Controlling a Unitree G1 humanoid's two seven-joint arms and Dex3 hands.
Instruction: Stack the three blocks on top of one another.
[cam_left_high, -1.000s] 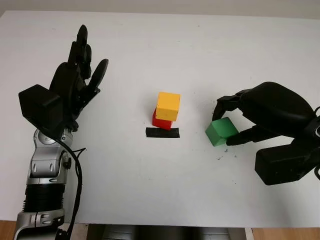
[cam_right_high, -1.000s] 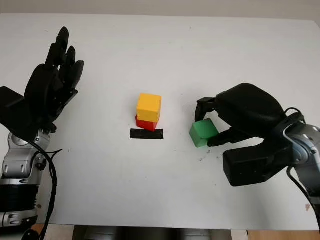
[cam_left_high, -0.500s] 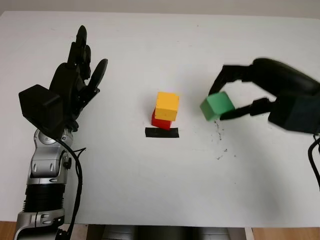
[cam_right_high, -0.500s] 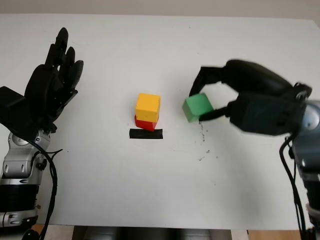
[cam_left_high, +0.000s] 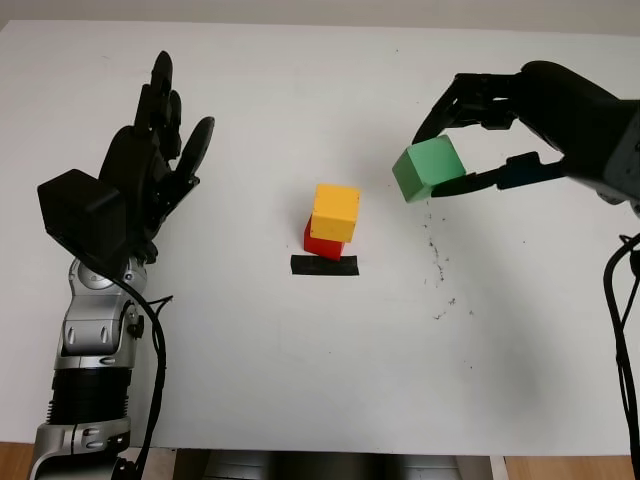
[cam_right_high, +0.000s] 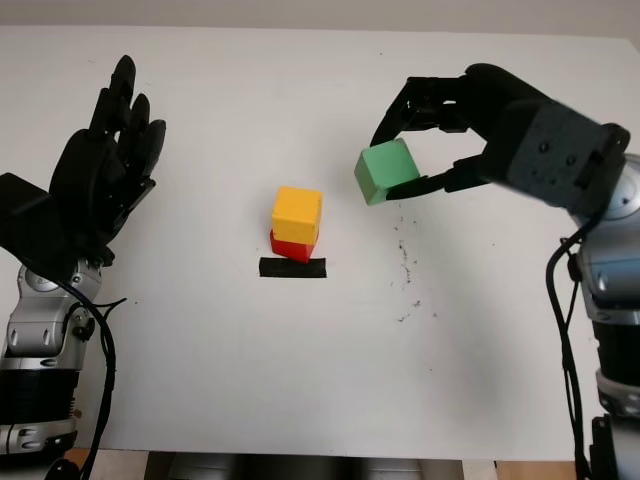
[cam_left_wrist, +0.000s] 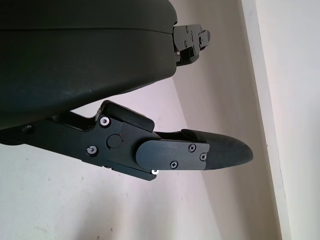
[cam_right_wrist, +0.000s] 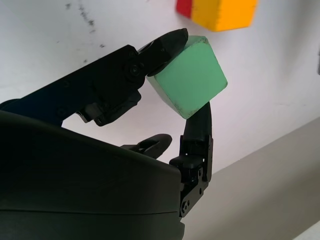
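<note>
Right hand (cam_left_high: 470, 135) around green block (cam_left_high: 428, 169), seemingly airborne

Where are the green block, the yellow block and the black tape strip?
green block (cam_left_high: 428, 170), left eye view, its front face.
yellow block (cam_left_high: 336, 210), left eye view, its top face.
black tape strip (cam_right_high: 292, 268), right eye view, its middle.

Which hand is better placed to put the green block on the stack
The right hand: it already grips the green block above the table, close beside the yellow block. The left hand is open, far off.
</note>
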